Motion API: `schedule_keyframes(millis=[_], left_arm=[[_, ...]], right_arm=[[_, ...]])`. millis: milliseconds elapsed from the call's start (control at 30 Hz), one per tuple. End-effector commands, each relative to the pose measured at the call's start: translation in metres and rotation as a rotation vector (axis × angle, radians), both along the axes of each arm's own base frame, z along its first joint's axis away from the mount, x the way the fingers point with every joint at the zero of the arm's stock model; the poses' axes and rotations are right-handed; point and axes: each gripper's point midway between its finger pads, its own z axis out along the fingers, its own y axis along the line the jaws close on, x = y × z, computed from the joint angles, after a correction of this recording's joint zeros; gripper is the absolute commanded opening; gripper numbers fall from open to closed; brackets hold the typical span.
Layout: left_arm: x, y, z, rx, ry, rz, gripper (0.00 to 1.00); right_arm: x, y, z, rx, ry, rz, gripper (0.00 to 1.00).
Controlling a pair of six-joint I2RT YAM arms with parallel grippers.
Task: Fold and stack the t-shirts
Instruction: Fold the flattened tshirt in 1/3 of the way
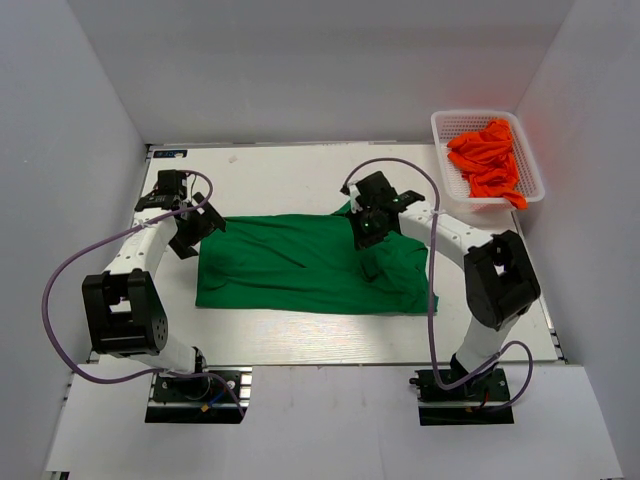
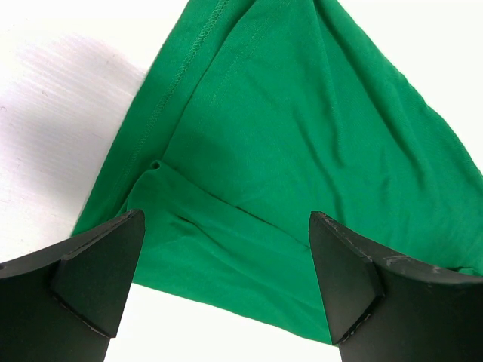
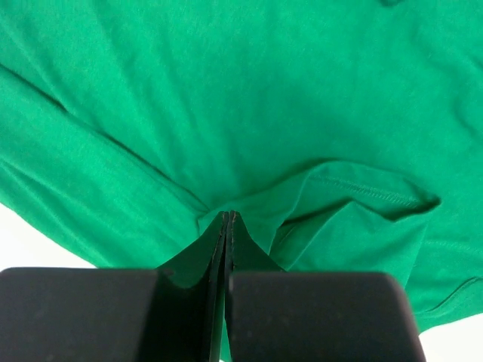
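I see the green t-shirt (image 1: pixel 300 265) lying creased across the middle of the table (image 1: pixel 300 175). The right gripper (image 3: pixel 229 216) has its jaws closed on nothing just above it, and the left gripper (image 2: pixel 226 222) hangs wide open over its left edge. The orange t-shirts (image 1: pixel 487 160) sit heaped in the white basket (image 1: pixel 445 125), far right.

Looks like a robotics lab cell: a bare white surface (image 1: pixel 300 335) boxed in by plain white panels (image 1: pixel 330 70), left arm (image 1: pixel 125 310) and right arm (image 1: pixel 498 280) bolted at its near edge, purple cables (image 1: pixel 50 300) looping loose.
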Motion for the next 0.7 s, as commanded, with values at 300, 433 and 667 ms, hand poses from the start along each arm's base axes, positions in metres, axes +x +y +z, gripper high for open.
schedule_keyframes(millis=[300,433,667], left_arm=[[0.007,-0.002,0.015,-0.011,-0.062,-0.025,1.00],[0.007,-0.004,0.015,-0.019,-0.063,-0.029,1.00],[0.007,-0.007,0.011,-0.038,-0.064,-0.039,1.00]], right_arm=[[-0.021,-0.028,0.003,-0.031,-0.013,-0.063,0.39],[-0.020,-0.026,-0.006,-0.026,-0.012,-0.062,0.39],[-0.011,-0.015,-0.012,-0.008,-0.008,-0.039,0.38]])
